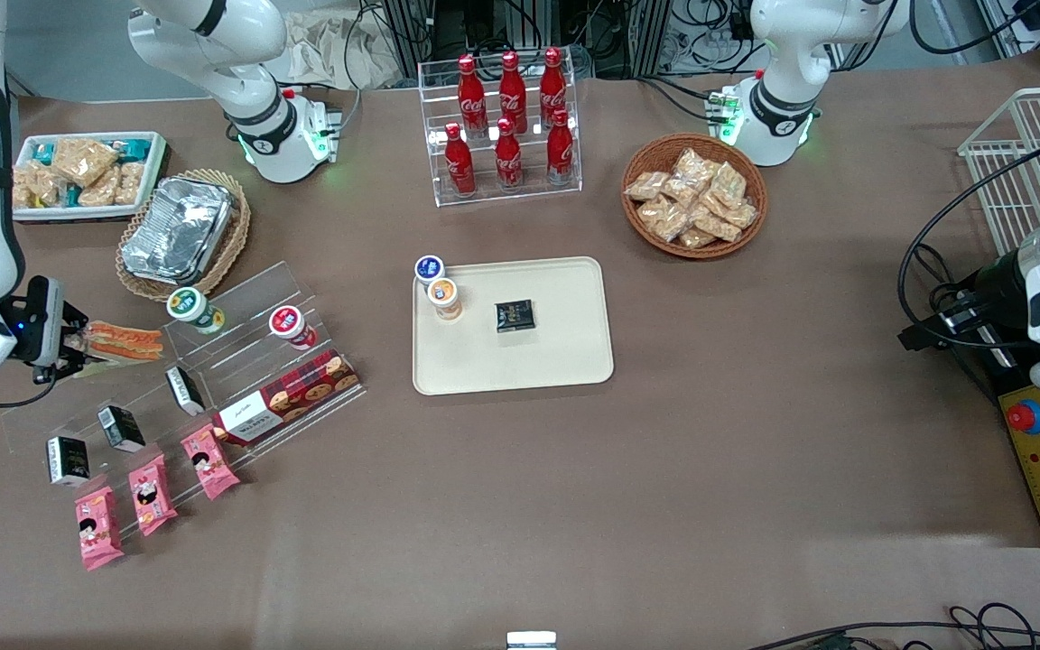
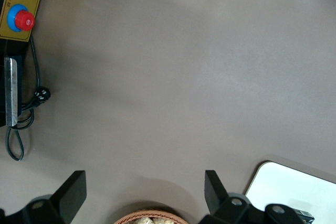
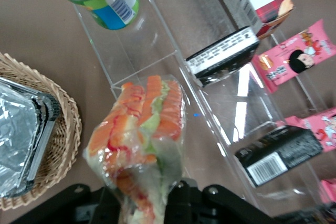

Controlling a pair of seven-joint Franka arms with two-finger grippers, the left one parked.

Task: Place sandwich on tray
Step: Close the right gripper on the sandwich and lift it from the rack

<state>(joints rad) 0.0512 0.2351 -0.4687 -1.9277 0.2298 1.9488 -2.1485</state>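
The sandwich (image 1: 123,342), a film-wrapped wedge with orange-red and yellow filling, is held in my gripper (image 1: 69,348) at the working arm's end of the table, above the top of the clear acrylic stepped shelf (image 1: 240,316). In the right wrist view the sandwich (image 3: 144,140) sticks out from between the fingers (image 3: 181,200), which are shut on its wrapped end. The cream-beige tray (image 1: 565,352) lies flat at the table's middle, well away toward the parked arm's end. It carries two small cups (image 1: 443,296) and a black packet (image 1: 515,315).
The shelf holds cups (image 1: 193,309), black boxes (image 1: 121,428), pink packets (image 1: 152,493) and a red biscuit box (image 1: 290,395). A wicker basket with a foil container (image 1: 179,227) and a white tray of snacks (image 1: 87,173) lie farther from the camera. A cola rack (image 1: 506,126) and a snack basket (image 1: 694,196) stand beside them.
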